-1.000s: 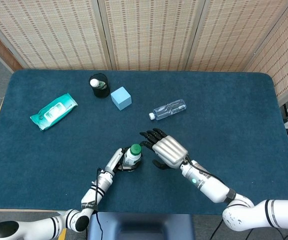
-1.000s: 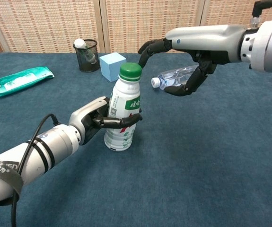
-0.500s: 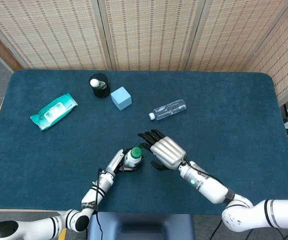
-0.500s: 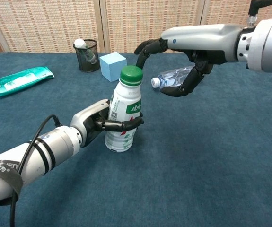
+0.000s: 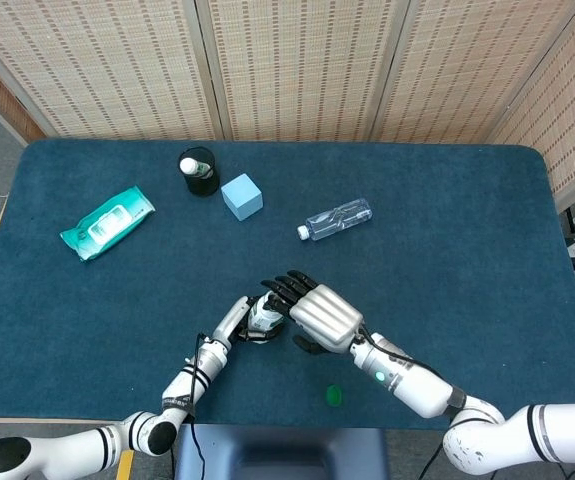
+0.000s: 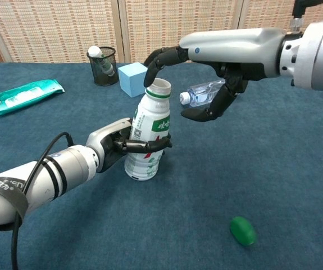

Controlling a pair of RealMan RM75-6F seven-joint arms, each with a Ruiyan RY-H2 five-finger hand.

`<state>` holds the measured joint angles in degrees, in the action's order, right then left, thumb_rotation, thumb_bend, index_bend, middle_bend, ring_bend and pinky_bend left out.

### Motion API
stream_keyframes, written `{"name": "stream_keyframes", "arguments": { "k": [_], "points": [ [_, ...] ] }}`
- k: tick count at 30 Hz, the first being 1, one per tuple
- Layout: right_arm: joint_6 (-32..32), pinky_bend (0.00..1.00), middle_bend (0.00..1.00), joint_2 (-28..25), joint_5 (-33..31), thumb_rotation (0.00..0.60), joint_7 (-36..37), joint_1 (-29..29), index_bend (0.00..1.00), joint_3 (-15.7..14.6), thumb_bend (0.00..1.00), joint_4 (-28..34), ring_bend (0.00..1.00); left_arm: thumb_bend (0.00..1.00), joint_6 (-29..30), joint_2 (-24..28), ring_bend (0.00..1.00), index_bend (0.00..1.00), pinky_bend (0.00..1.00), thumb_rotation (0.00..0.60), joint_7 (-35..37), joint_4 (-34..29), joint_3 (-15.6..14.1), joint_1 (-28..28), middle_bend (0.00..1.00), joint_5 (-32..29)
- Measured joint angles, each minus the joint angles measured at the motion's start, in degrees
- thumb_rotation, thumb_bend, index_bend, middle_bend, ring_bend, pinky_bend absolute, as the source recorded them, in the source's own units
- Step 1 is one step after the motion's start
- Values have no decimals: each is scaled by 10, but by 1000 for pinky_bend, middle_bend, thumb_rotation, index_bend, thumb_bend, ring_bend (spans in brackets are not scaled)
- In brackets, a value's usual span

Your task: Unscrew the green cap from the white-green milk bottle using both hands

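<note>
The white-green milk bottle [image 6: 146, 136] stands upright on the blue table, its mouth bare. My left hand [image 6: 118, 147] grips its lower body from the left. The green cap [image 6: 242, 230] lies loose on the cloth to the front right of the bottle, apart from both hands. My right hand [image 6: 206, 70] hovers over and behind the bottle's mouth with fingers curved and spread, holding nothing. In the head view the right hand [image 5: 317, 312] covers the bottle's mouth, the left hand [image 5: 233, 320] is beside it, and the cap [image 5: 334, 395] lies near the table's front edge.
A clear water bottle [image 5: 335, 218] lies on its side behind the right hand. Further back stand a light blue cube [image 5: 241, 196] and a black mesh cup [image 5: 198, 172]. A green wipes pack [image 5: 107, 222] lies at the far left.
The green cap has come off the bottle and now lies on the table at the front right. My right hand has moved left over the bottle's mouth. The left hand kept its grip.
</note>
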<state>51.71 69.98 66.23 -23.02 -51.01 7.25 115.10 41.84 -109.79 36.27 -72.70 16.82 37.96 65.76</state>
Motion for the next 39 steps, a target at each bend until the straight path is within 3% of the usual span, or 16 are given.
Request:
{"name": "stream_keyframes", "arguments": {
  "k": [3,7,10,13,15,17,19,32,39],
  "points": [
    [21,0,0,4,15,600,8,8,83,4,348,-2,0,963,16,-4,387,722,112,600,4,3,1,-4,798,9],
    [40,0,0,0,35,600,29,23,67,7,347,-6,0,830,37,-7,280,683,67,600,16,8,3,-12,698,19],
    [48,0,0,-10,48,600,45,36,57,5,347,-6,0,712,43,-7,183,590,36,600,32,10,4,-17,572,26],
    [54,0,0,-22,60,600,62,48,51,2,348,-7,0,650,54,-7,72,432,9,600,55,15,0,-23,411,45],
    [55,0,0,-29,65,600,70,53,50,-1,348,-9,0,611,63,-8,13,276,0,600,75,21,-3,-26,283,60],
    [52,0,0,-34,68,600,75,56,47,-3,347,-12,0,562,69,-10,0,92,0,600,97,26,-8,-28,132,75],
    [48,0,0,-37,69,600,79,58,37,-3,347,-13,0,515,71,-10,0,5,0,600,115,32,-14,-28,28,90],
    [38,0,0,-54,70,600,89,67,0,-1,348,-7,0,361,135,-9,0,0,0,600,201,50,-37,-32,0,157],
    [40,0,0,-59,77,600,92,73,0,-1,347,-3,0,353,122,15,0,0,0,600,189,42,-45,-27,0,153]
  ]
}}
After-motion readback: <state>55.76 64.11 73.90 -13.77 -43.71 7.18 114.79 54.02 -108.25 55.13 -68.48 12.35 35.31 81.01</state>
